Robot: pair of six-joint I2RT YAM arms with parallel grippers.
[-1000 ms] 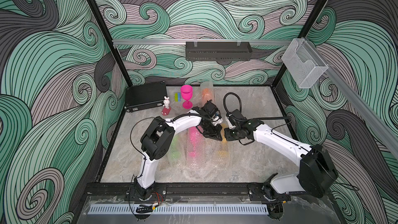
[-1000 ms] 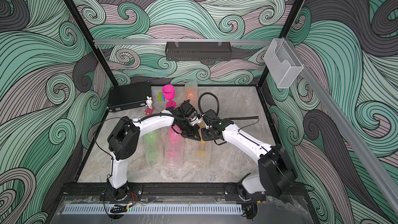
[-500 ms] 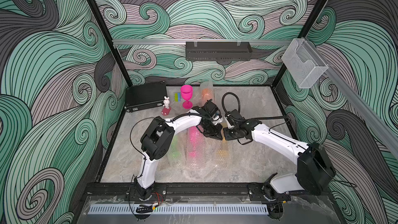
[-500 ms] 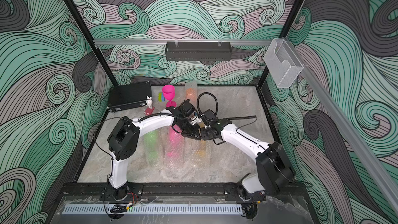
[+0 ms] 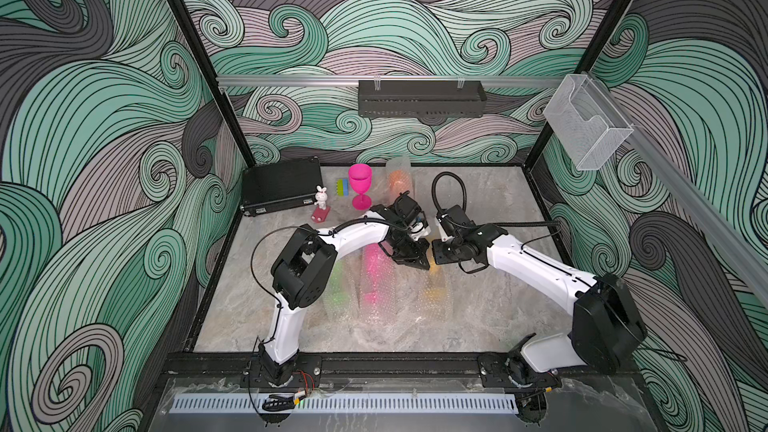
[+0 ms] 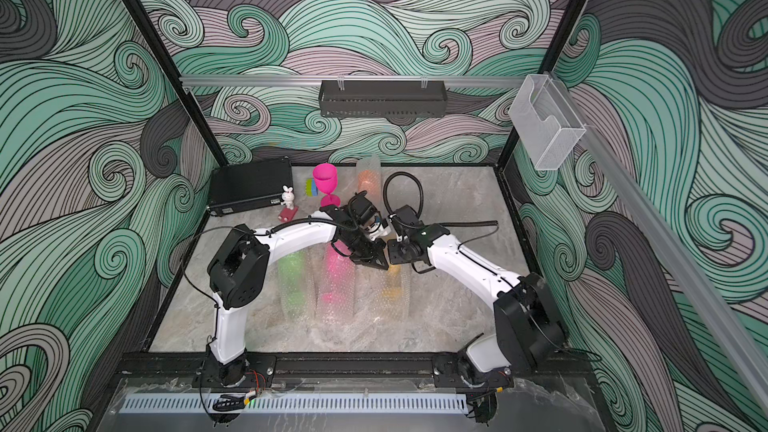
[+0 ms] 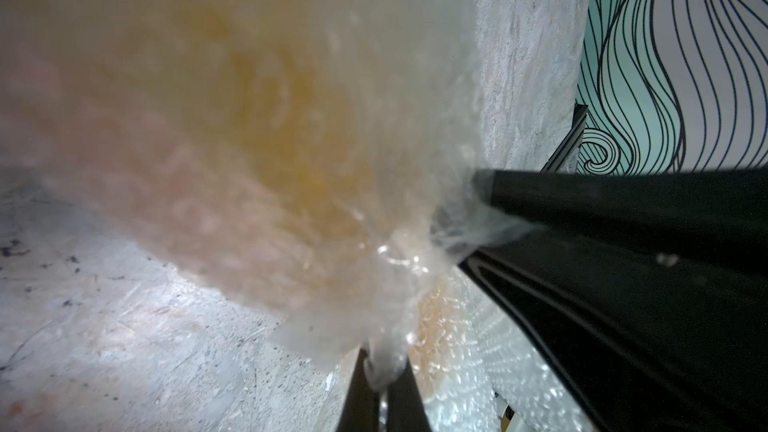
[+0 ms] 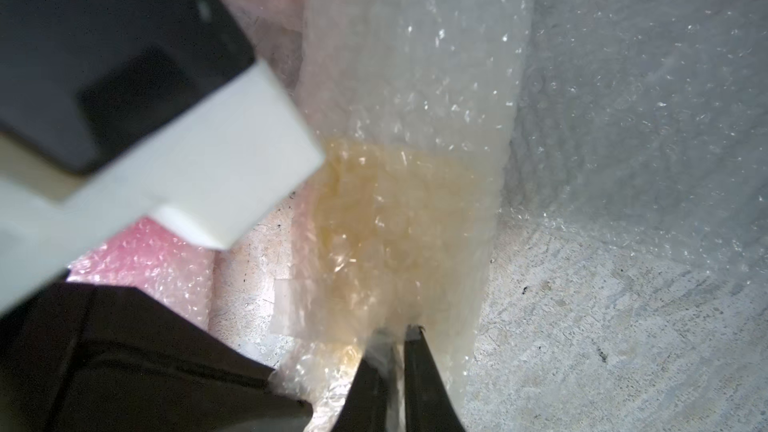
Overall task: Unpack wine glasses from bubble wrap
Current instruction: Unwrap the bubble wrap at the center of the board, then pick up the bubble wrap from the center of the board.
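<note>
Both grippers meet at the far end of the yellow tube (image 5: 434, 288) (image 6: 392, 284), a roll of bubble wrap lying on the table (image 5: 478, 309) at mid-table, its length running toward the front. The left gripper (image 5: 422, 263) (image 6: 380, 263) (image 7: 384, 380) is closed, pinching a fold of this wrap between its fingertips. The right gripper (image 5: 434, 257) (image 6: 390, 257) (image 8: 392, 363) faces it from the other side, its jaws nearly together with a thin edge of the same wrap caught between them. The yellow glass (image 8: 395, 209) (image 7: 270, 139) shows only as a blurred patch inside the tube, just beyond both sets of fingertips. A strip of clear tape (image 8: 291, 309) sticks to the wrap near the right fingertips. The pink tube (image 5: 374, 276) (image 6: 336, 276) (image 8: 158, 259) lies just beside the yellow one, under the left arm, and the green tube (image 5: 338, 284) (image 6: 293, 280) beyond it. At the back, a bare pink glass (image 5: 360, 184) (image 6: 325, 182) stands upright, with the orange tube (image 5: 398, 178) (image 6: 368, 178) upright near it.
</note>
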